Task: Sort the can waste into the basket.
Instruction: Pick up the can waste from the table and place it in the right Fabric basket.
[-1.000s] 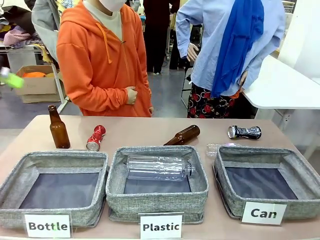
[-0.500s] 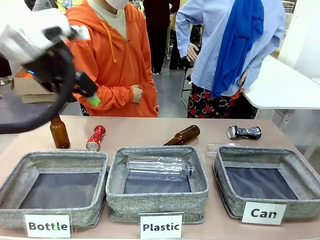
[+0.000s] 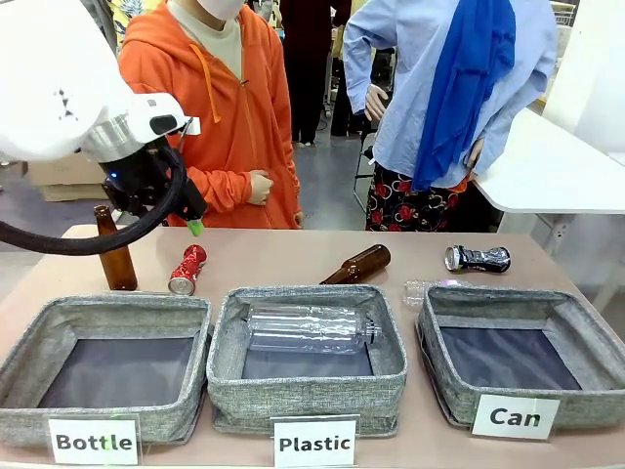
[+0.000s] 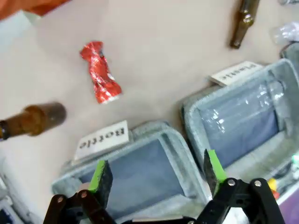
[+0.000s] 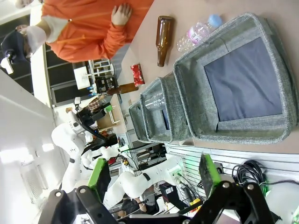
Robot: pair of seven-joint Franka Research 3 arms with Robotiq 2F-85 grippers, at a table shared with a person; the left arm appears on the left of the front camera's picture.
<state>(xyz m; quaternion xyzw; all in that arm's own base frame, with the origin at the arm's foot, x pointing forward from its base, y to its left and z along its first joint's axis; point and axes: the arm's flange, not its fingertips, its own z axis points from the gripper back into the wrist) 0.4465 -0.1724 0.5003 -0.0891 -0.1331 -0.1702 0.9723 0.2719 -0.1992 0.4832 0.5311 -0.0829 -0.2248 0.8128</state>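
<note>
- A tan table (image 3: 293,256) carries three grey bins along its near edge. A person in an orange hoodie (image 3: 210,117) stands at the far side with hands drawn in, seemingly leaving the sorting to the arms.
- The left gripper (image 4: 156,173) hangs above the table's left end with its fingers spread wide and nothing between them, which looks like readiness for a pick.
- In its own wrist camera the red can (image 4: 100,72) lies at about 11 o'clock on bare table, crushed and on its side, so a grasp across its pinched middle seems likely.
- An upright brown bottle (image 3: 115,252) stands just beside that can, at its 9 o'clock, and could be knocked.
- The right gripper (image 5: 156,175) is also spread and empty, held high off the table.
- The basket (image 3: 586,408) labelled "Can" sits at the right end, empty.
- The black-and-silver can (image 3: 478,258) lies at its 12 o'clock, just behind the rim; the red one is well apart, at about 10 o'clock.
</note>
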